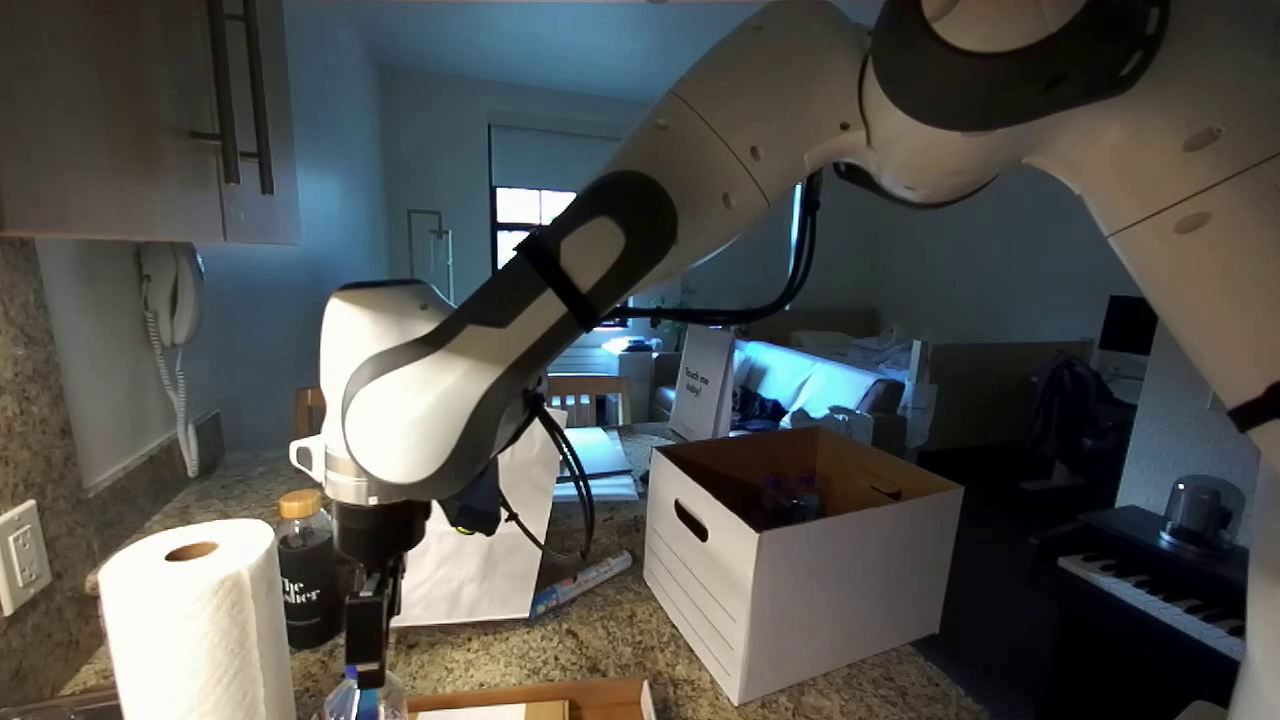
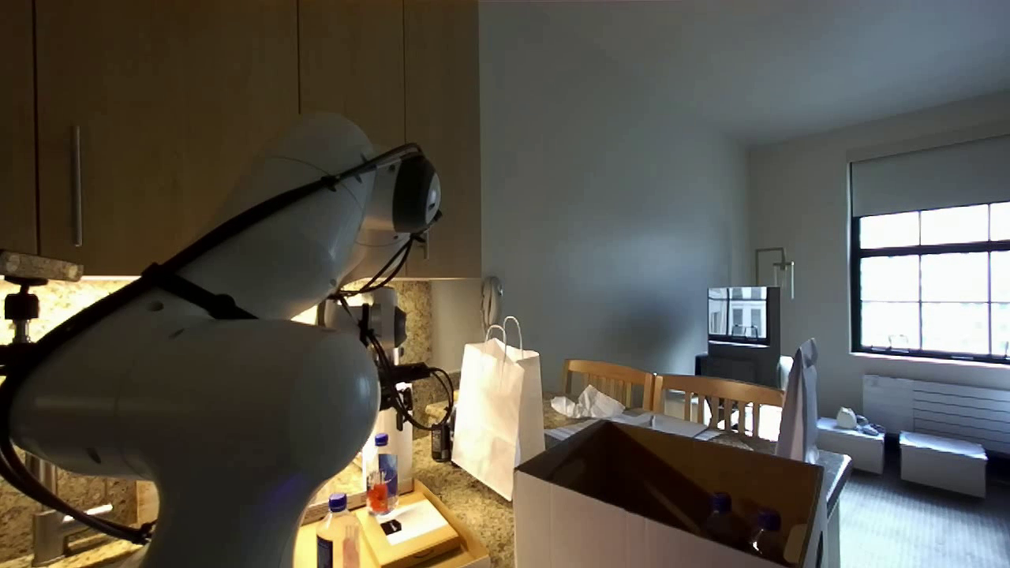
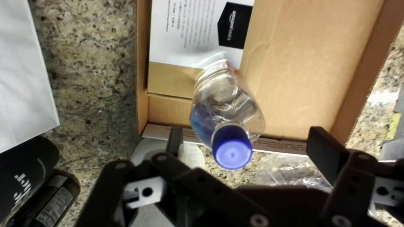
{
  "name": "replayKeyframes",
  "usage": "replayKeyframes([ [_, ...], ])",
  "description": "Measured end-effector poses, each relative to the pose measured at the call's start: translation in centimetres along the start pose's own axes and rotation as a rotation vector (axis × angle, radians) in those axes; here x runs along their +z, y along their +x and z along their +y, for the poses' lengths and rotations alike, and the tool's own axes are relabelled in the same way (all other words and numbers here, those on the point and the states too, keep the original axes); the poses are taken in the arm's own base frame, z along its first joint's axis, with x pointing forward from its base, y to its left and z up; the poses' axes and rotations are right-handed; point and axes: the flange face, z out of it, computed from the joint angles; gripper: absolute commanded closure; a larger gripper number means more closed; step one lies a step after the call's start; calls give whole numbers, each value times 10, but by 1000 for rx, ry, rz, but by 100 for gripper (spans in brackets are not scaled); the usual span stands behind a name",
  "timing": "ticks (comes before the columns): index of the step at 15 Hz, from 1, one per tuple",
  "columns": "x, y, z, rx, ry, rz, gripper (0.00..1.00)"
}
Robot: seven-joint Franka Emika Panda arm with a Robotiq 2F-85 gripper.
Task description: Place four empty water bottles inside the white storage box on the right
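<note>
The jaws are standing wide apart and grasping nothing, their fingertips (image 3: 175,142) leaving bare space on both sides of a blue cap (image 3: 232,154); that width is presumably serving to let them pass around the cap without knocking it. The target bottle (image 3: 225,107) is standing upright below them in the shallow cardboard tray (image 3: 364,78), either on or beside a white-topped packet (image 3: 192,34); the overlap is leaving that unclear. Standing cap up, it is offering a narrow top to a grip from above, which is likely why the arm (image 1: 720,160) is pointing the jaws downward.

In an exterior view a second bottle (image 2: 339,530) is standing nearer and to the left, probably waiting its turn. On the right the white storage box (image 1: 850,590) is sitting on the counter (image 1: 600,645) with its mouth upward, letting bottles go in from overhead. A third bottle (image 2: 720,522) and a fourth bottle (image 2: 765,543) are already resting inside, so the task is looking half done.

In the wrist view the cap is sitting closer to one fingertip than the other, so closing is probably calling for centring first, lest the empty bottle tip. The box's tall walls are likely calling for a high lift before the carry right.
</note>
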Motion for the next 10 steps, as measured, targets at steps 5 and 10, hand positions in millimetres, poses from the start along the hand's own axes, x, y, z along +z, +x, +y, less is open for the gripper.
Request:
replayKeyframes([
  [5,-7,1,-8,-82,121,42,0],
  [10,-14,-8,13,-128,158,95,0],
])
